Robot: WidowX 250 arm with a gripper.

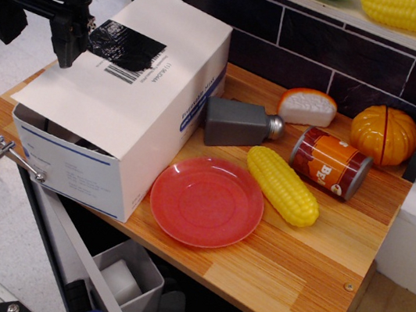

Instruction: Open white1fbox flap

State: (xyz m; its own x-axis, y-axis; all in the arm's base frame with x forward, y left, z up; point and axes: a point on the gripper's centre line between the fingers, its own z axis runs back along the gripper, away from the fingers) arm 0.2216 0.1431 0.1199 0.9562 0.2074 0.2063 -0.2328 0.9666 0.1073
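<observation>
In the one view, the box sat on the left part of the worktop, its near end facing the camera. Its flap, the broad white panel with the black patch and barcode, lay over the top. The flap's near edge stood slightly off the box front, so a dark gap showed underneath. I judged the flap barely started: lifted a little at that edge, not swung back.

My hand hung at the flap's left edge, beside the black patch. Its dark fingers hung spread in the air, only one of them in front of the cardboard.

To the right, clear of the box, lay a red plate, a corn cob, a can and a grey shaker.

Nearly all the opening was left to do.
</observation>
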